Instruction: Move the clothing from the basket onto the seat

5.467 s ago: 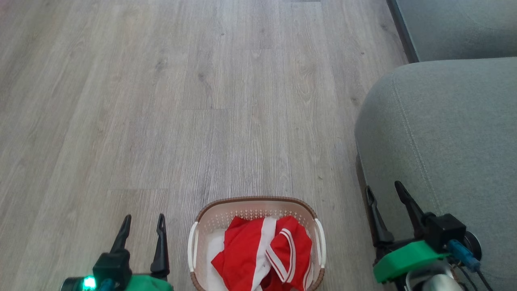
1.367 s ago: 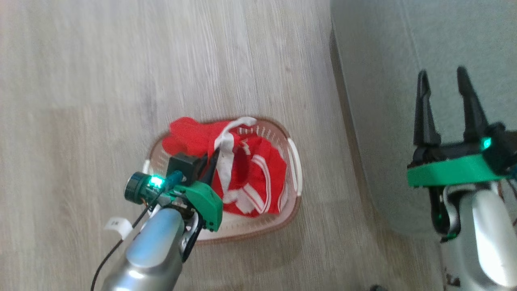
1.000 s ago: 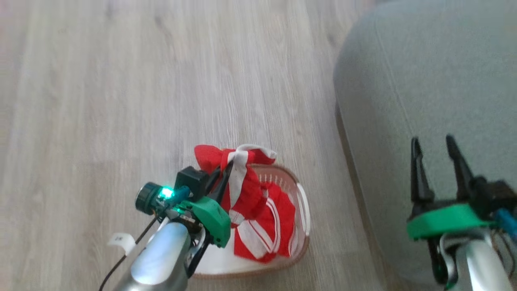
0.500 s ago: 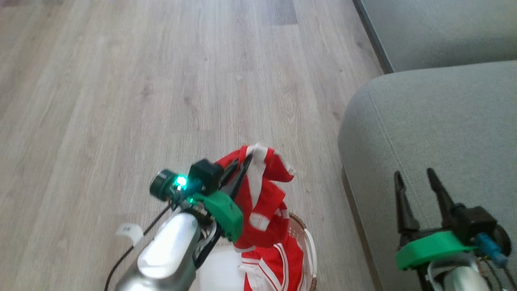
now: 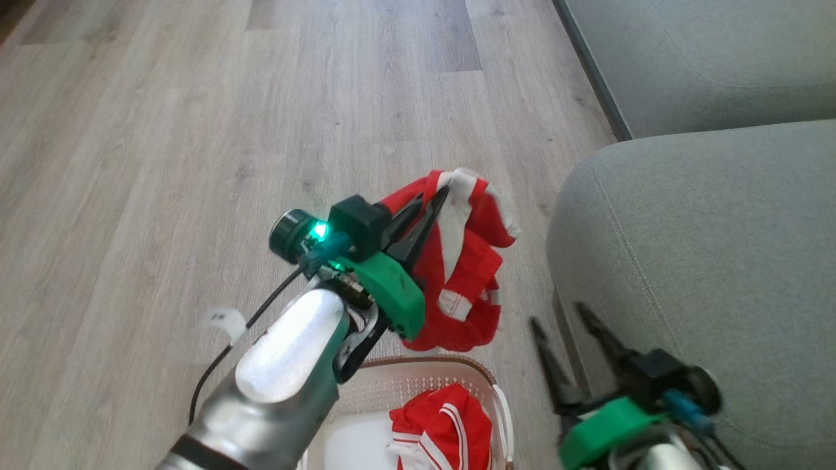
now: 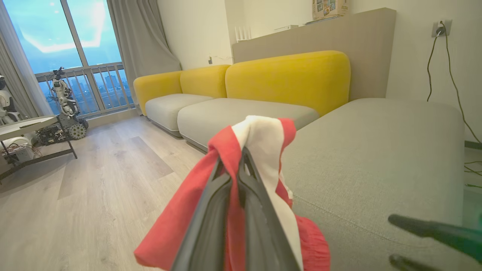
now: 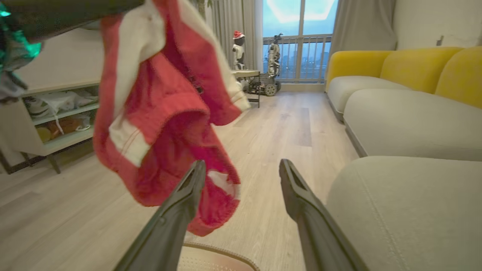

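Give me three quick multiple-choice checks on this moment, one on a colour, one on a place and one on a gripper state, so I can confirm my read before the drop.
1. The rim of the basket is: A blue; B brown; C black.
2. The garment in the left gripper, relative to the seat, is: A lying on it; B hanging in the air beside it; C tucked under it.
3. The right gripper is: A shut on cloth; B shut on a handle; C open and empty.

Answers:
1 B: the head view shows a brown woven-look edge.
2 B: the garment dangles from the shut left gripper, clear of the seat.
3 C: its jaws stand apart, gripping nothing.
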You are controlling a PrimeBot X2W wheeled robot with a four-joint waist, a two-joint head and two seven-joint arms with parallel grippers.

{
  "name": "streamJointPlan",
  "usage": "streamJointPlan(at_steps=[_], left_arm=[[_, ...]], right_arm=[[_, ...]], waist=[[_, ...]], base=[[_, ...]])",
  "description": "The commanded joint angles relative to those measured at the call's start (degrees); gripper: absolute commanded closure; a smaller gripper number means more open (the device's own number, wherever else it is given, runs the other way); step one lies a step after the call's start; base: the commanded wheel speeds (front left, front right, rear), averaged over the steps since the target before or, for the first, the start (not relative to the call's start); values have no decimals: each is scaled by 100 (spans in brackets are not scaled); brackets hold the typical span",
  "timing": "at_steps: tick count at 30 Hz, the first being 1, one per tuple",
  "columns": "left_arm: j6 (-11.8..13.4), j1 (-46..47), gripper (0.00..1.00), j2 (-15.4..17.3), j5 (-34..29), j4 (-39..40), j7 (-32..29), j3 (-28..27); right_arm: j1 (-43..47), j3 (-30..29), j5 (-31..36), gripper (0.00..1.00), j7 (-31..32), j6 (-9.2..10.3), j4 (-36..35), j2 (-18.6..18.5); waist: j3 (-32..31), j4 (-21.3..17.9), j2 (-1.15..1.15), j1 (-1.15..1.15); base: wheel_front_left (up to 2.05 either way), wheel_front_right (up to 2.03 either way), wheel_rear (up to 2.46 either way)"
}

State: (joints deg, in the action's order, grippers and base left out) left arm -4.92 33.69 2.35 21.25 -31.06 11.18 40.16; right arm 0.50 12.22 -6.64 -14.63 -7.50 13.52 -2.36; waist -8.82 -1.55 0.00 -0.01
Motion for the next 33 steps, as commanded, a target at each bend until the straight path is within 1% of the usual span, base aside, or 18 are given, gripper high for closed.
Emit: streamJointPlan(at_steps=[1,6,9,12,17,18,19,20,21,25,29,30,31,32,33], left_arm=[[63,474,100,54,81,229,34,-141],[264,684,100,54,373,270,72,148],[376,811,100,54,529,282,94,326],[473,918,100,54,684,323,127,500],[569,1010,100,54,902,393,168,724],[592,1027,100,54,943,395,179,770],[614,1040,100,54,981,389,190,809],[634,1050,100,54,1019,374,200,840],[651,1060,100,54,1053,352,212,866],[730,1065,100,54,1143,204,252,919],[816,1011,100,53,1219,21,306,820],[824,979,97,53,1258,-11,319,779],[824,944,82,53,1299,-36,330,736],[820,914,57,53,1325,-63,340,701],[814,890,26,54,1327,-93,349,677]], right_arm=[[-480,264,-54,0,-37,1,-152,-52],[-794,975,-292,0,-37,1,24,-52],[-981,1292,-484,0,-37,1,146,-52],[-1200,1503,-597,0,-37,1,345,-52],[-1497,1654,-766,0,-37,1,618,-52],[-1563,1679,-813,15,-37,1,675,-52],[-1628,1711,-842,37,-37,1,734,-52],[-1691,1750,-856,67,-37,1,804,-52],[-1749,1771,-873,100,-37,1,863,-52],[-1897,1777,-900,100,-37,1,959,-52],[-1911,1585,-865,100,-37,1,905,-52],[-1908,1528,-840,100,-37,1,873,-52],[-1904,1462,-821,100,-37,1,829,-52],[-1902,1394,-801,100,-37,1,777,-52],[-1903,1321,-770,100,-37,1,718,-52]], waist=[[-8,5,0,1],[-15,42,0,1],[0,75,0,1],[18,110,0,1],[44,177,0,1],[51,192,0,1],[58,206,0,1],[65,219,0,1],[72,230,0,1],[104,249,0,1],[140,214,0,1],[148,196,0,1],[155,178,0,1],[165,159,0,1],[173,141,0,1]], base=[[0,0,0],[0,0,0],[0,0,0],[0,0,0],[0,0,0],[0,0,0],[0,0,0],[0,0,0],[0,0,0],[0,0,0],[0,0,0],[0,0,0],[0,0,0],[0,0,0],[0,0,0]])
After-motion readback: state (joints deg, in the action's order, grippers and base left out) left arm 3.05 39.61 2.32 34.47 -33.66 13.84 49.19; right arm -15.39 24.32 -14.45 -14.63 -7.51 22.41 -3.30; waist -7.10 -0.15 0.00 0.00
